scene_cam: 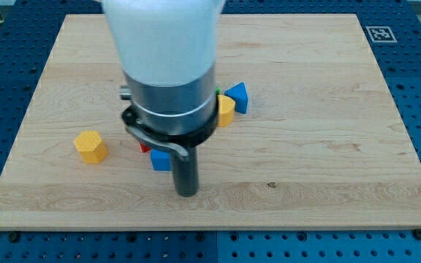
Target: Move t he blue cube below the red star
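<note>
The blue cube [159, 161] lies in the board's front part, left of its middle, partly hidden behind my rod. A small sliver of a red block [145, 147] shows just up and left of it; the rest is hidden by the arm, so its shape cannot be made out. My tip [186, 193] rests on the board just right of and slightly below the blue cube, close to it; I cannot tell whether they touch.
A yellow hexagonal block [91, 146] sits at the left. To the right of the arm are a yellow block [226, 109], a second blue block [239, 97] and a green sliver [218, 91]. The wooden board [327, 146] lies on a blue perforated table.
</note>
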### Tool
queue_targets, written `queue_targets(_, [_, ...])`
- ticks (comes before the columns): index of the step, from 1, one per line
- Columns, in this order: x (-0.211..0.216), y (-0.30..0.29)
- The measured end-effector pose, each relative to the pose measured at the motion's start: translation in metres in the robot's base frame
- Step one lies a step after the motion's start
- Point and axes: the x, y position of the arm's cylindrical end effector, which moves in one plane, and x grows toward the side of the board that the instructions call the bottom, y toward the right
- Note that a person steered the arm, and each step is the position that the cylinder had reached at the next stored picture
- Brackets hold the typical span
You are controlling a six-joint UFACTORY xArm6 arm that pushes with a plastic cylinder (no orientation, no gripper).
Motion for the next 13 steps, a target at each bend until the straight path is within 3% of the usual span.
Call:
queue_targets(2, [-0.061, 0.007])
queue_targets(7, [-0.064, -0.090])
queue_targets(11, [-0.064, -0.136])
queue_targets(13, [-0.082, -0.179])
